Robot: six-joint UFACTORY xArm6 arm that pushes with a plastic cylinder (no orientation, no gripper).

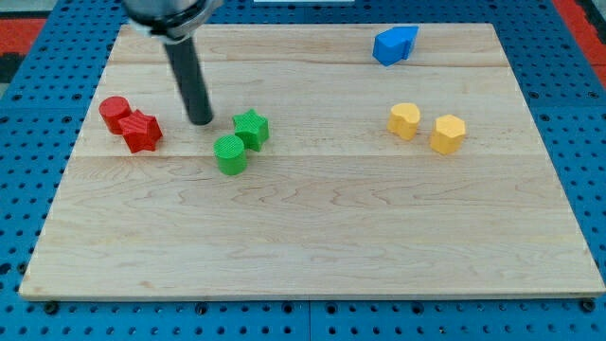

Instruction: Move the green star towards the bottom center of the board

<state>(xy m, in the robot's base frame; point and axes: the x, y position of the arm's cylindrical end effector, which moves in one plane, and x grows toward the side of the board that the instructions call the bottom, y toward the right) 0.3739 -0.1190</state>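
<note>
Showing no pincer, so cannot tell spread or pressed together; working only with my tip [201, 121], standing on the table [331, 237]. Sitting just to the tip's right, apart from it: the green star [251, 129], touching the green cylinder [229, 154] lying below-right of the tip. Probably handling as light, stiff and easy-sliding; calling for a push against its top side, no hold. Lying flat, squat, showing no long axis; pointing nowhere clear.
</note>
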